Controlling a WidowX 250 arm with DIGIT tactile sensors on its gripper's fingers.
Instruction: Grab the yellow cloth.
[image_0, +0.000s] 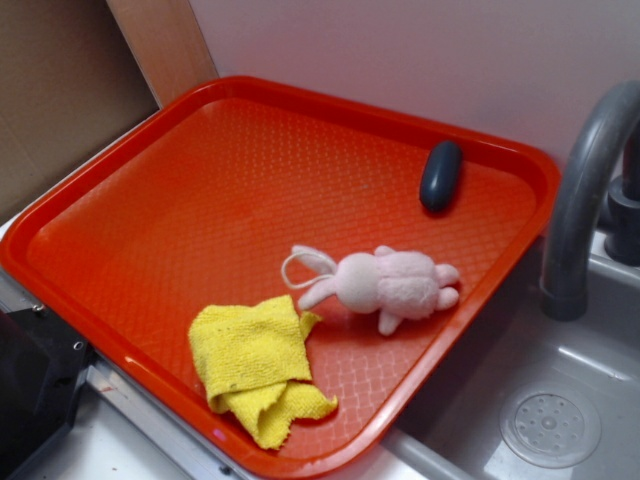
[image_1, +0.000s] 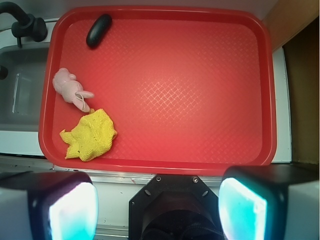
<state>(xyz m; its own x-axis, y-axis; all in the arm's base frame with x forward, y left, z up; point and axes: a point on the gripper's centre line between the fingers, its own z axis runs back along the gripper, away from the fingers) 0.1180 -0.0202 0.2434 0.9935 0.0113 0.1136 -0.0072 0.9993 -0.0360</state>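
On the red tray (image_1: 165, 85), near-left corner: yellow cloth (image_1: 90, 135), crumpled, just beside pink bunny (image_1: 70, 87). Tool (image_1: 157, 207) high above, fingers spread wide, empty. Approach step; next: shift left, descend over cloth.

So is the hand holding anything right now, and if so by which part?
Nothing is held. The hand is open, off the red tray, and the yellow cloth lies untouched beside the pink bunny.
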